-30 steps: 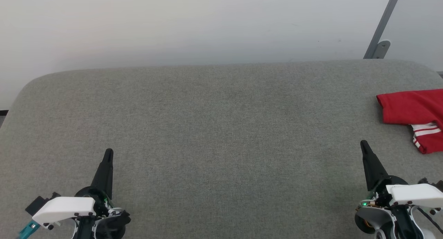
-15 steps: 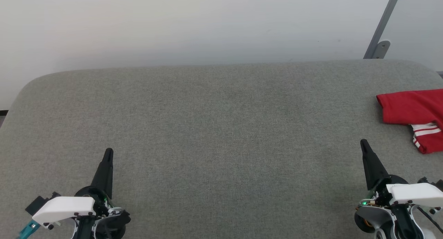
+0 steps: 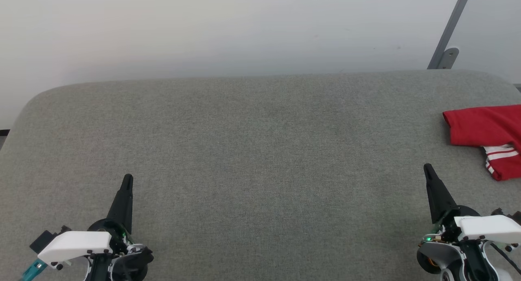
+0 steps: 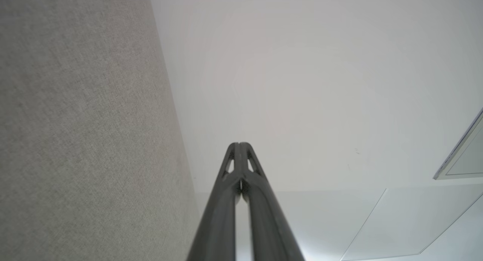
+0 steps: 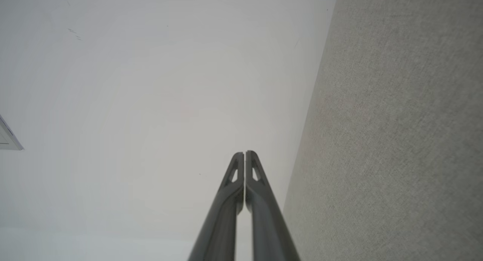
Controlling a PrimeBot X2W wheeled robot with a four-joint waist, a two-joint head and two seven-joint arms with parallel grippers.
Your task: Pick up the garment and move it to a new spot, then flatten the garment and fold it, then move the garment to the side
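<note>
The garment (image 3: 486,128), a red shirt with a bit of white-and-red striped trim showing, lies folded at the right edge of the grey table (image 3: 260,151) in the head view, partly cut off by the frame. My right gripper (image 3: 427,168) hovers near the front right, shut and empty, a short way to the front-left of the garment. Near the front left, my left gripper (image 3: 128,178) is shut with nothing in it. Each wrist view shows that arm's two fingers pressed together: left gripper (image 4: 239,144), right gripper (image 5: 244,153).
A white wall (image 3: 228,29) rises behind the table's far edge. A grey metal bracket (image 3: 447,49) leans at the back right. The table's rounded corners show at the far left and far right.
</note>
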